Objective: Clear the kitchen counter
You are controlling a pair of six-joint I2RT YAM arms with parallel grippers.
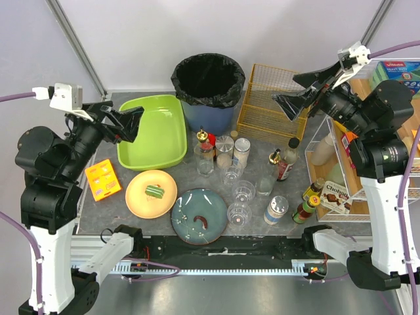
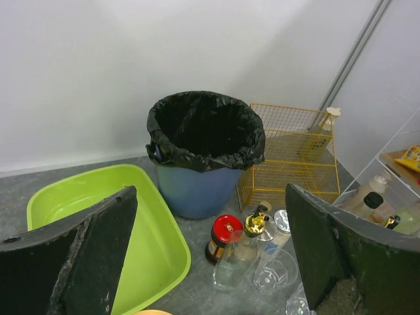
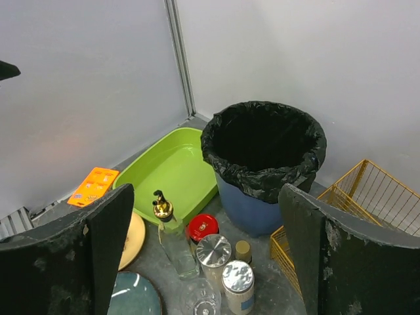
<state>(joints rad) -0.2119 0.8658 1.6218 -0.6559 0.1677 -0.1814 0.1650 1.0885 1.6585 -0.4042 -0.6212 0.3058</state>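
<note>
Above the kitchen counter [image 1: 118, 213], left and right jaws gape wide; neither holds anything.

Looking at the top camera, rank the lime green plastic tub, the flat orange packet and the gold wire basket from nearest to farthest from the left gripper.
From the open left gripper:
1. Lime green plastic tub, right beside its fingers.
2. Flat orange packet, nearer the arm bases, on the left.
3. Gold wire basket, far across at the back right.
</note>
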